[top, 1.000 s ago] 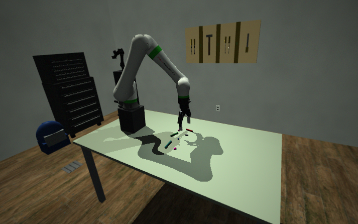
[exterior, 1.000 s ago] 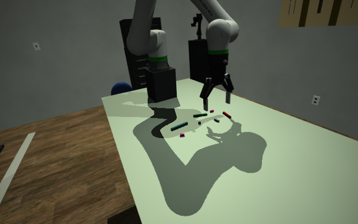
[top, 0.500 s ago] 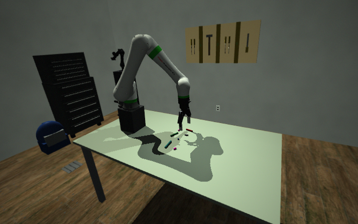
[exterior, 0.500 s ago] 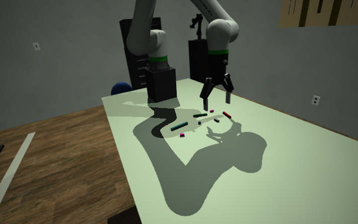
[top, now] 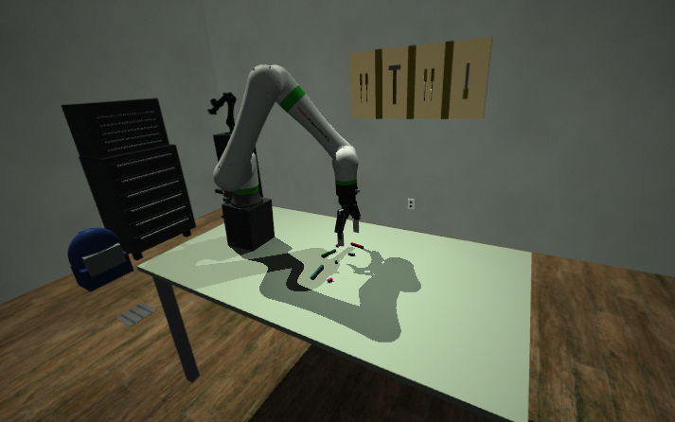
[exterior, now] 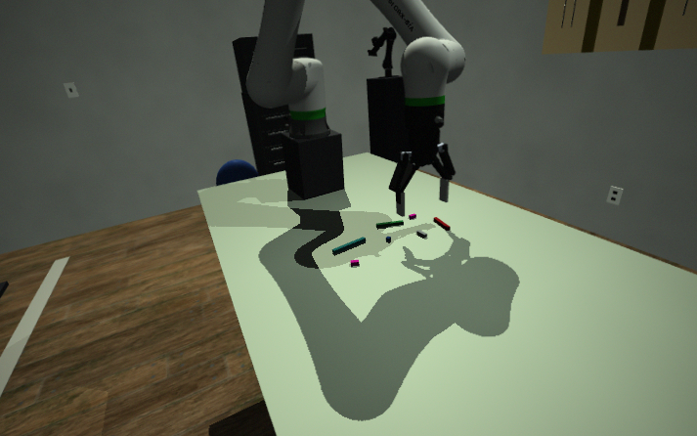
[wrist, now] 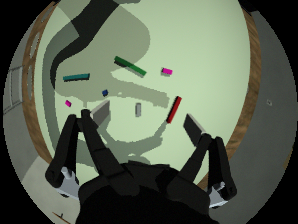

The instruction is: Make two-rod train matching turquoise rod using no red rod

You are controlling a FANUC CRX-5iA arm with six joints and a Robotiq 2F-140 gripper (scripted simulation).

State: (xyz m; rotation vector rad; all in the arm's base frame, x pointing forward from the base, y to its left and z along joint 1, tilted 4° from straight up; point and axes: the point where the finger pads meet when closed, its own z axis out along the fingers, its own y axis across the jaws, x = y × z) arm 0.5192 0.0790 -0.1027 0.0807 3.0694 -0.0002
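Across the table (top: 460, 314) (exterior: 584, 325) (wrist: 210, 50): all our rods lie apart; no train stands yet.
Claw (top: 347, 236) (exterior: 422, 205) (wrist: 147, 113): spread wide, holding nothing, above the rods; we judge we are still to make the first pick.
Turquoise rod (top: 317, 272) (exterior: 348, 245) (wrist: 76, 77): our measure, to stay out.
Green rod (top: 328, 253) (exterior: 389, 223) (wrist: 130, 66): eight, between turquoise and the far magenta; it needs a two.
Red rod (top: 357, 245) (exterior: 442, 223) (wrist: 174, 110): barred, so grey's match is lost.
Grey rod (top: 351, 254) (exterior: 421, 234) (wrist: 138, 109): spare, under the claw's span in the wrist view.
Far magenta rod (top: 337, 245) (exterior: 412, 216) (wrist: 166, 71): near green, likely our partner; a fingertip crowds it in the top view.
Near magenta rod (top: 329, 279) (exterior: 354, 263) (wrist: 68, 103): beside turquoise, spare.
Blue rod (top: 336, 262) (exterior: 388, 239) (wrist: 105, 93): spare, its turn too small to read.
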